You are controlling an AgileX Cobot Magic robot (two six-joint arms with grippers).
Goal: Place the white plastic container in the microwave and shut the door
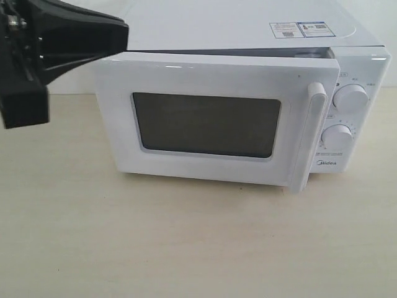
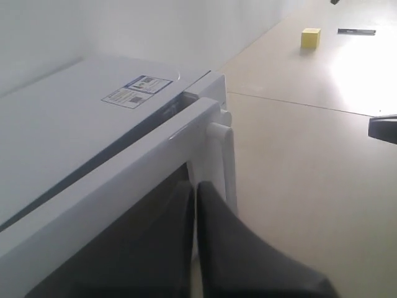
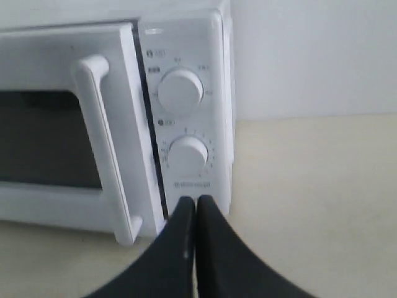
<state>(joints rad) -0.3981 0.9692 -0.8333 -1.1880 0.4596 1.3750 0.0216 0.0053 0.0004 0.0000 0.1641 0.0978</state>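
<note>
The white microwave (image 1: 248, 31) stands at the back of the table, two round dials (image 1: 351, 98) on its right. Its door (image 1: 205, 74), with dark window and vertical bar handle (image 1: 312, 136), is swung almost to and stands slightly ajar, a thin gap showing along the top. The white plastic container is hidden from every view. My left gripper (image 1: 124, 34) is shut and empty, its tips by the door's upper left corner; its wrist view looks along the door (image 2: 124, 186) toward the handle (image 2: 223, 161). My right gripper (image 3: 196, 200) is shut and empty, facing the lower dial (image 3: 188, 155).
The pale wooden table (image 1: 186, 248) stretches in front of the microwave. In the left wrist view, a small yellow block (image 2: 311, 37) and a dark flat strip (image 2: 356, 30) lie far off on the table. A wall rises behind the microwave.
</note>
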